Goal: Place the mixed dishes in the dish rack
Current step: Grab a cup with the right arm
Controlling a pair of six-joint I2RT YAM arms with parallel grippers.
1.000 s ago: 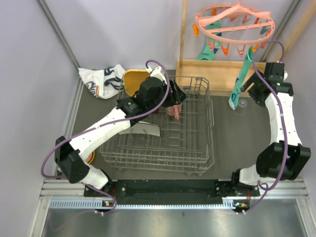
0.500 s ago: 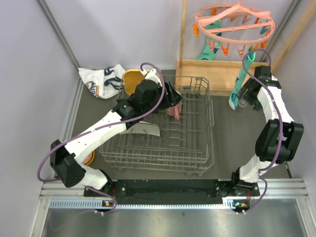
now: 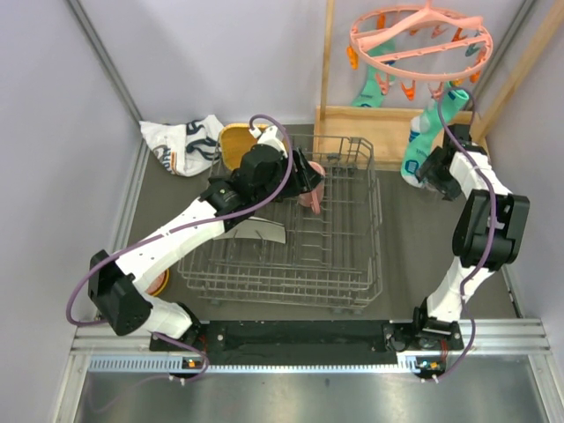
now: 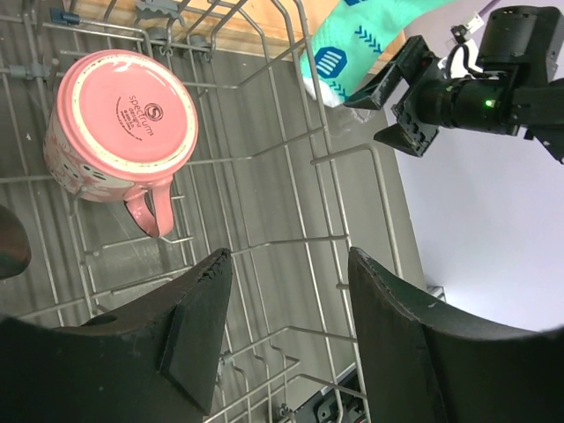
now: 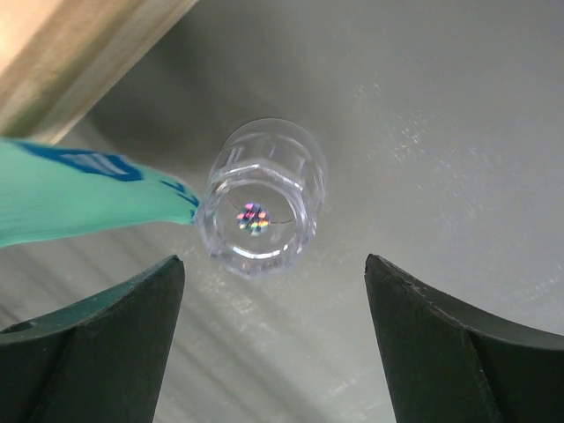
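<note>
The dish rack (image 3: 357,264) stands mid-table, with the pink cup (image 3: 310,196) (image 4: 119,123) standing upside down among the far prongs. A pale plate (image 3: 256,232) leans in its left half. My left gripper (image 3: 313,173) (image 4: 286,260) hangs open and empty just over the rack, beside the cup. The small clear glass (image 5: 262,196) stands upright on the table right of the rack. My right gripper (image 3: 429,172) (image 5: 273,262) is open above it, one finger to each side and apart from it. The arm hides the glass from the top camera.
A teal sock (image 5: 79,198) (image 3: 421,141) dangles from the pink peg hanger (image 3: 419,40) and touches the glass's rim. The wooden tray (image 3: 379,128) stands behind the rack. The yellow plate (image 3: 236,141) and white cloth (image 3: 181,143) lie far left. An orange bowl (image 3: 161,282) sits near the left arm's base.
The right arm has lowered its wrist to just above the glass, nudging the sock left. The left arm has shifted slightly and then stayed put.
</note>
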